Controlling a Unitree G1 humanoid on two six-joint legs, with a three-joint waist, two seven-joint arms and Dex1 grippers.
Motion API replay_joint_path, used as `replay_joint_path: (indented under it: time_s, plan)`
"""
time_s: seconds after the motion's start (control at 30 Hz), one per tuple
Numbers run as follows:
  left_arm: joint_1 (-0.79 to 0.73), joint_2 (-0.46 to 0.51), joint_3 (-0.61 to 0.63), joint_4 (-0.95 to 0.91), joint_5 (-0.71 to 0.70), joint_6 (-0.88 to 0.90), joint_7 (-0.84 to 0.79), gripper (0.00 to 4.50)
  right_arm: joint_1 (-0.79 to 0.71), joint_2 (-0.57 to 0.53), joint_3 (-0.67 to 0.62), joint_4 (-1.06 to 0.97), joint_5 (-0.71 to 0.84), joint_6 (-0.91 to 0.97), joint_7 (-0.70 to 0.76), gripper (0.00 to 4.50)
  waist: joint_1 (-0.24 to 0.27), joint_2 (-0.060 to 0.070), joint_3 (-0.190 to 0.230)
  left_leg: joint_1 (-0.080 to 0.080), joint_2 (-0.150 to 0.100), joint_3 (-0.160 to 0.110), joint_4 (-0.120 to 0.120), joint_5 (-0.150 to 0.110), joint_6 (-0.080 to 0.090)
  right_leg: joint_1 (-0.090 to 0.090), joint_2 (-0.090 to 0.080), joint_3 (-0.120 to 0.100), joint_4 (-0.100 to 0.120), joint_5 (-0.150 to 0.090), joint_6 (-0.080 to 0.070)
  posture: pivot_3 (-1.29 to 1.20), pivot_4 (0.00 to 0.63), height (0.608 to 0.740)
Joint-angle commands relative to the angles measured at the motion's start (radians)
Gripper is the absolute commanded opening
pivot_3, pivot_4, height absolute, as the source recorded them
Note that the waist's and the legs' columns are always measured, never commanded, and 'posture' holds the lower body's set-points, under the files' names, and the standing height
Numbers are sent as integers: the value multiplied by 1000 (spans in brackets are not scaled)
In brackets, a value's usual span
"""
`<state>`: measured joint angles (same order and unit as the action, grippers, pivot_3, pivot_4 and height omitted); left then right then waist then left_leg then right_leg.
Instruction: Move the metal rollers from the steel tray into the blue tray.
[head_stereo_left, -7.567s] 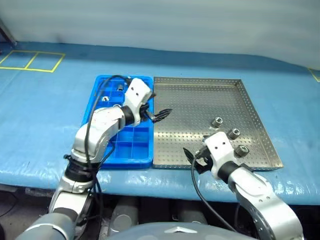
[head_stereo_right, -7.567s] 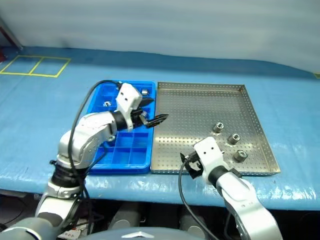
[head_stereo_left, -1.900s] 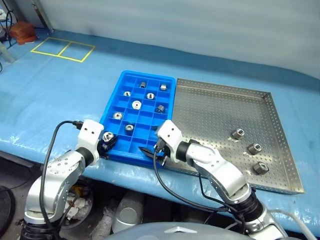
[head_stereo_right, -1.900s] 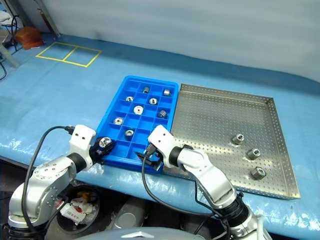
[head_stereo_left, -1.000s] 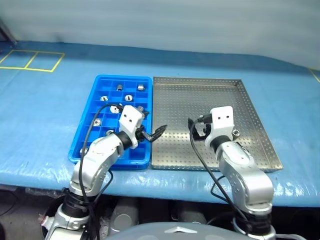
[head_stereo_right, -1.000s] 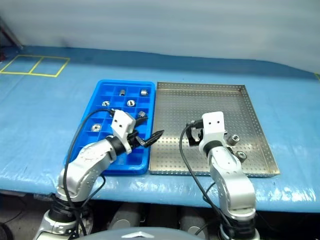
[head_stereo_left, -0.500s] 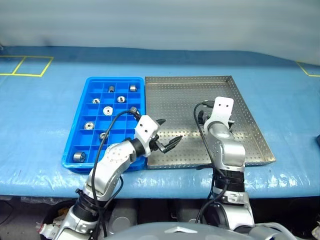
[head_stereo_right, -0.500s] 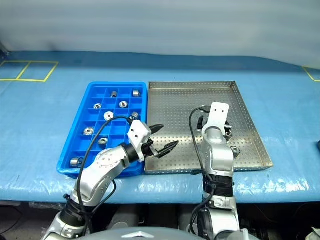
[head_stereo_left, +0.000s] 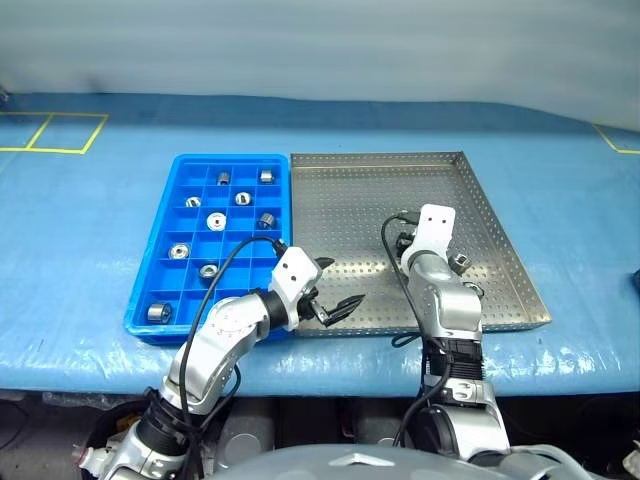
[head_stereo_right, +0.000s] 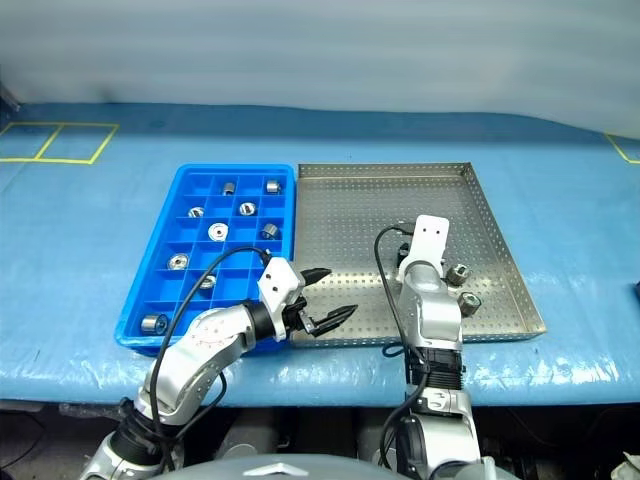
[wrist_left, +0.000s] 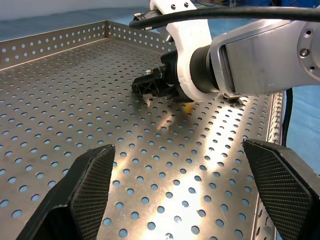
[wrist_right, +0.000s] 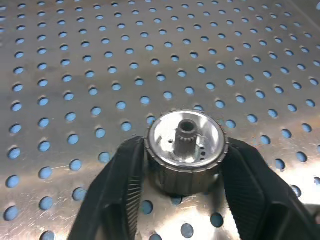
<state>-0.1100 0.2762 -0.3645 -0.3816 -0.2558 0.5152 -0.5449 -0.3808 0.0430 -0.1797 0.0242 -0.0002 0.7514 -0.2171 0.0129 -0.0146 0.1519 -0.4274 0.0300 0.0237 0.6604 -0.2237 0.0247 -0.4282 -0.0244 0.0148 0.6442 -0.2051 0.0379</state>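
Table (head_stereo_left: 90, 200) under a blue cover carries everything, and on it the steel tray (head_stereo_left: 380, 165) lies just beside the blue tray (head_stereo_left: 150, 290), the steel one toward the robot's right. The blue tray already has rollers in several of its small compartments, such as one near its front corner (head_stereo_left: 158, 313).

Over the near part of the steel tray the right gripper (wrist_right: 182, 165) has its two fingers (wrist_right: 122, 185) closed on a roller (wrist_right: 186, 145), one finger pressed to each side of its ribbed wall. That roller stands on end on the dotted floor, its long axis upright and its central hole facing up toward the wrist, so I judge a straight lift should bring it clear. Two more rollers (head_stereo_right: 459, 272) (head_stereo_right: 468, 300) sit loose just beside that arm, toward the tray's right rim, so the right arm is plainly the nearer one to all that remains.

The left gripper (head_stereo_right: 320, 297) hovers near the front edge of the steel tray, close to the seam between the trays, fingers spread wide and holding nothing.

I can read no brand, label or writing on the trays, rollers or arms
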Motion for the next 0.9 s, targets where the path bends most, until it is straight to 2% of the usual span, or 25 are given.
replay_joint_path:
  time_s: [0.03,0.17,0.43,0.6,0.9]
  plan:
    - [-5,-16,22,-53,-9,-14,16,4500,8,-3,26,-57,3,11,18,1691,0,0,0,0,0,0,0,0,0,0,0,0,0,0,0,105,150,740]
    - [-3,-33,50,-55,-16,-20,42,4500,-2,-15,63,-86,-5,22,40,1691,0,0,0,0,0,0,0,0,0,0,0,0,0,0,0,105,150,740]
    - [38,-53,144,-125,15,-27,152,4500,-101,-76,319,-187,-15,32,242,1691,9,2,1,0,0,-1,0,0,0,-1,1,0,1,0,0,236,150,740]
    - [100,-26,201,-190,26,-21,195,4500,-162,-50,409,-181,-5,25,320,1691,38,2,2,-1,0,-1,-3,0,0,-1,0,-1,0,0,0,322,150,740]
    - [213,4,270,-290,49,-9,265,4500,-230,21,468,-75,14,-26,394,1691,115,2,2,-1,0,-2,-3,0,0,-1,0,-3,-1,-1,-1,468,150,740]
